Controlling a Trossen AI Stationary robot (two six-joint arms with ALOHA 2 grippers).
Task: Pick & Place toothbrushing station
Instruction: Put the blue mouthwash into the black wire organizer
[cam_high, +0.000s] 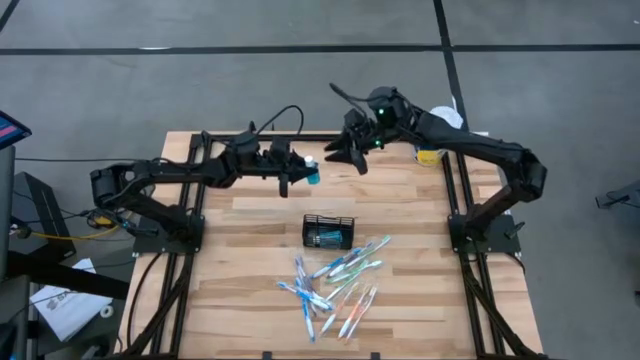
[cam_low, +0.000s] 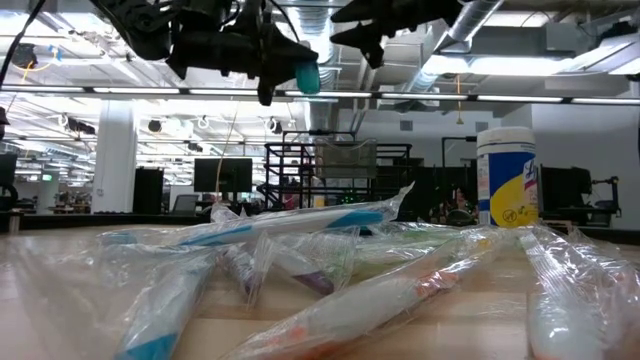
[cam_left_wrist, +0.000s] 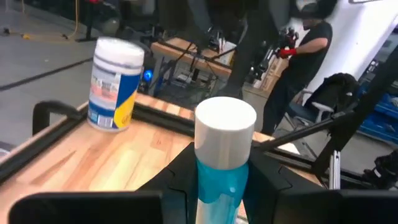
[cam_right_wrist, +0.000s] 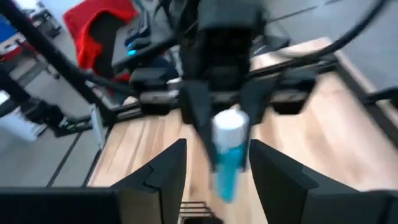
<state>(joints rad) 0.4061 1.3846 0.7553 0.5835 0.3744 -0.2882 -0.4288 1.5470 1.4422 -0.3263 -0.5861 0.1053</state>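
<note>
The black wire-mesh caddy stands on its base in the middle of the table. My left gripper is high above the table, behind the caddy, and is shut on a teal tube with a white cap. The tube also shows in the left wrist view and in the low view. My right gripper is open and empty. It hangs just right of the tube and faces it. In the right wrist view its fingers stand apart, with the tube beyond them. My left gripper pinches the tube's teal body, just below the white cap, between its two fingers. The fingers come about level from the table's left and lie across the tube. The cap end sticks up above the fingers. The tube is lifted clear of the table.
Several plastic-wrapped toothbrushes lie in a loose heap in front of the caddy. A white tub with a yellow-blue label stands at the table's far right corner. A person stands in the room beyond the table.
</note>
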